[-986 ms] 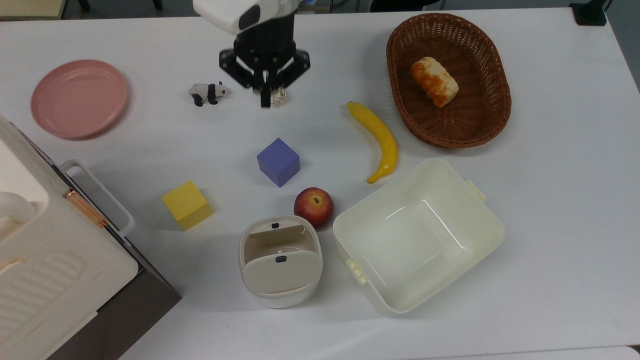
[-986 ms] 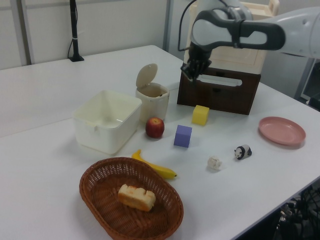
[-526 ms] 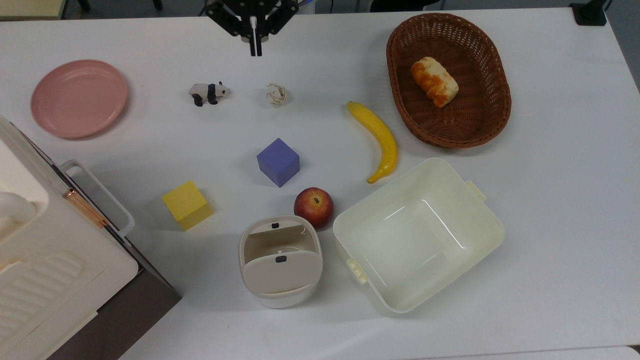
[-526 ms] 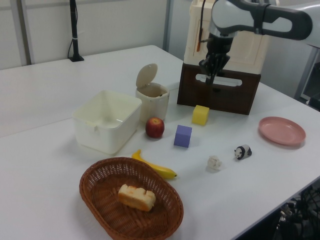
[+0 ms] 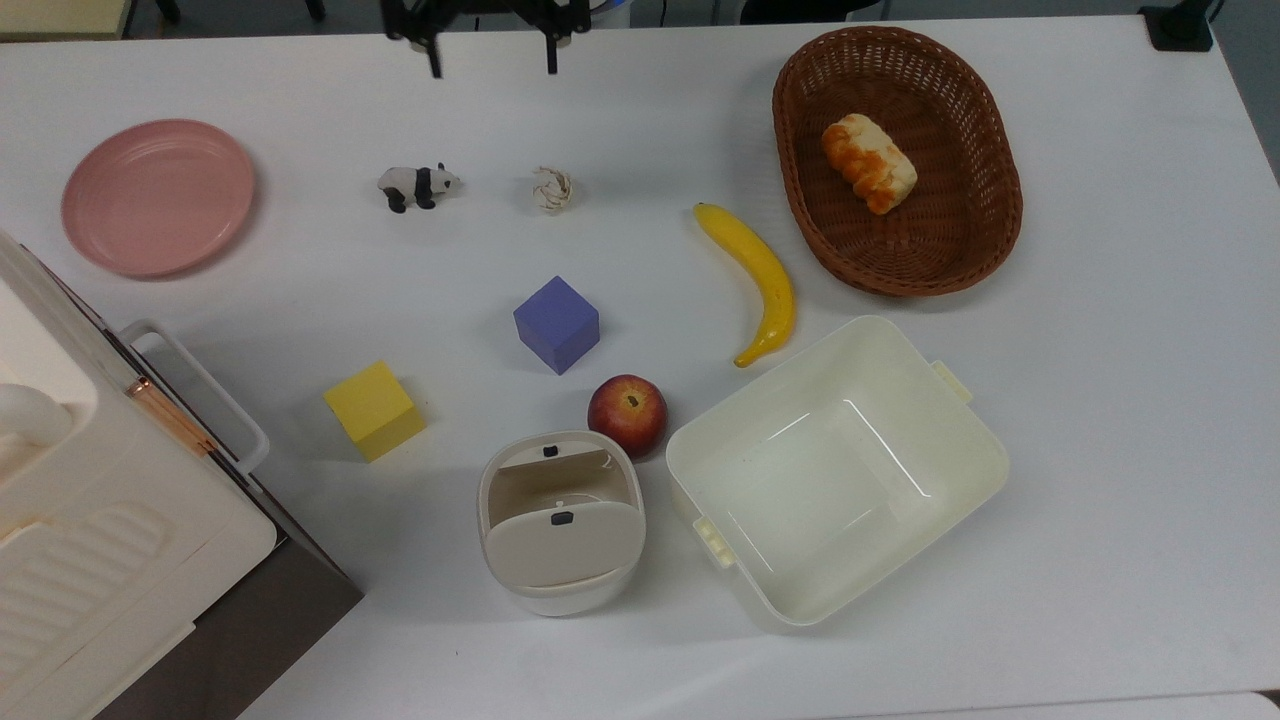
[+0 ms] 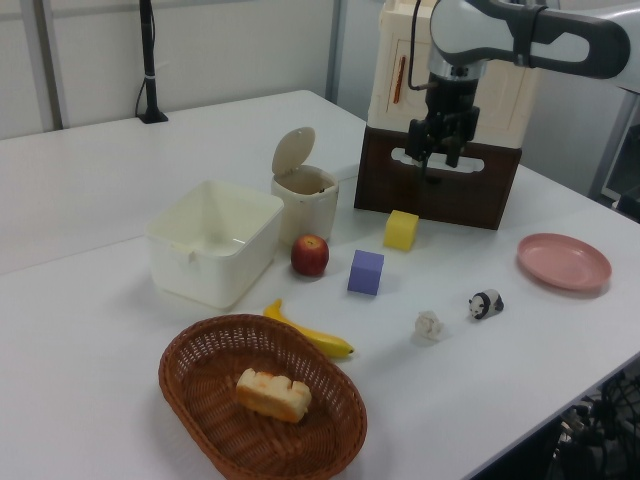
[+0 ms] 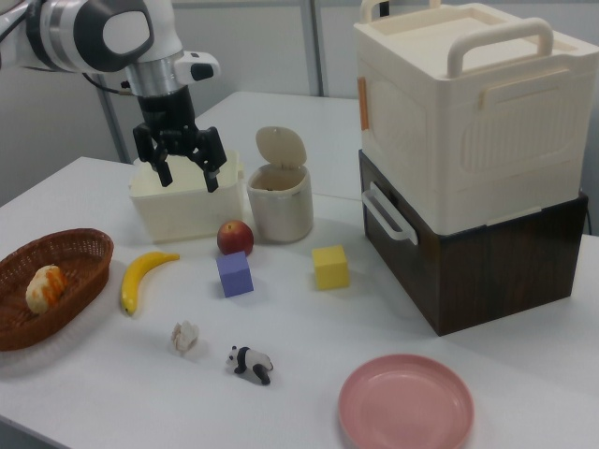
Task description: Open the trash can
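Two spread fingers of the gripper [image 7: 186,174] hang empty high over the table, well apart from the trash can [image 7: 280,202], whose lid [image 7: 282,147] stands tipped up.

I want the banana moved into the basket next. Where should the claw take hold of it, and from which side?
Grip the banana across its thick middle, coming straight down from above. It lies flat on the table, curved, with open space on both long sides, so the open claw could straddle its width there, probably steadier than at the tapered tips.
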`<state>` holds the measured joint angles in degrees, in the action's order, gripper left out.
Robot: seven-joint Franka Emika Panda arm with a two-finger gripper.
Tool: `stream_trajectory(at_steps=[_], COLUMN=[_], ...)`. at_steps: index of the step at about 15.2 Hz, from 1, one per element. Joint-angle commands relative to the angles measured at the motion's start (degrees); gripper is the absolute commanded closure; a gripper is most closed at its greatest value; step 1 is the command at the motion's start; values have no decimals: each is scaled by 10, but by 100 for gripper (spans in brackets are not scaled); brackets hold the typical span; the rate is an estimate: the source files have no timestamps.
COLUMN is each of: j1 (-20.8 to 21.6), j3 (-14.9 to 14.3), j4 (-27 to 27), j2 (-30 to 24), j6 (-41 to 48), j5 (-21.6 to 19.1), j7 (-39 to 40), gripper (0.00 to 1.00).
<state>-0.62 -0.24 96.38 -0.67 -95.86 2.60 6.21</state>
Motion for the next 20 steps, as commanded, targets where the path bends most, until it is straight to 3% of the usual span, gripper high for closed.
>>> stream_trajectory(at_steps=[1, 4, 7, 15, 20], j1=[-1, 0, 5, 7, 7], j3=[-34, -41, -33, -28, -28], j4=[-10, -21, -21, -15, -16], j2=[-23, -23, -21, -21, -20], j6=[24, 23, 18, 42, 41], j5=[-49, -64, -60, -52, -53], j7=[-9, -76, -206, -109, -103], gripper=[0, 0, 0, 0, 0])
